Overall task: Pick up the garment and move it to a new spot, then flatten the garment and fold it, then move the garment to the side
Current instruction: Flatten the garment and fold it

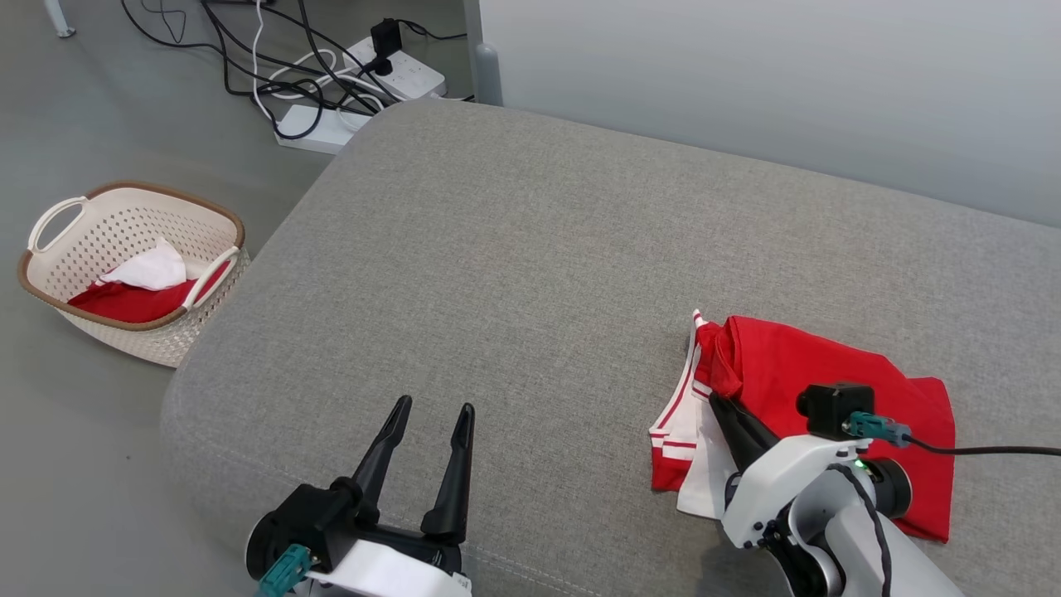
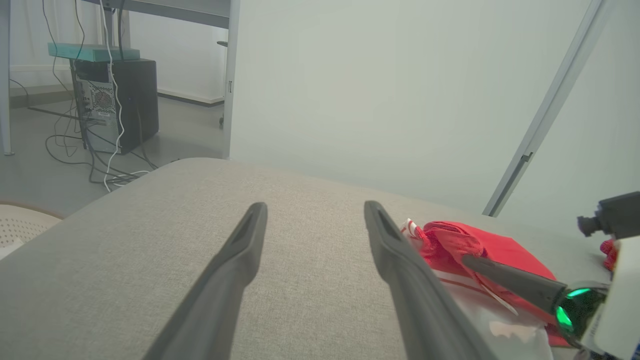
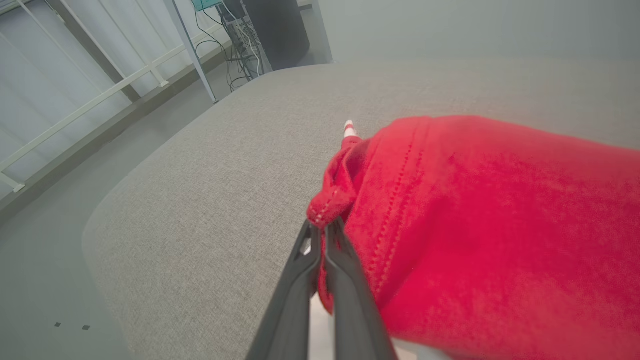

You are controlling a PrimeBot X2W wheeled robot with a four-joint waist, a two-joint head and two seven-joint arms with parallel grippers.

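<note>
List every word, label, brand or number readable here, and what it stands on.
No text can be read.
The red garment shows only white stripes.
Any marks on the power strips or the computer tower are too small to tell.

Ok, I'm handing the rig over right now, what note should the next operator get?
Left gripper: open, empty, over the bare grey cushion.
Right gripper: shut on a red hem of the garment.
Garment: bunched and partly doubled over on the cushion's right part, not flat.
Done: the grasp is made.
Left, as far as it looks: flatten, fold neatly, move it aside.
</note>
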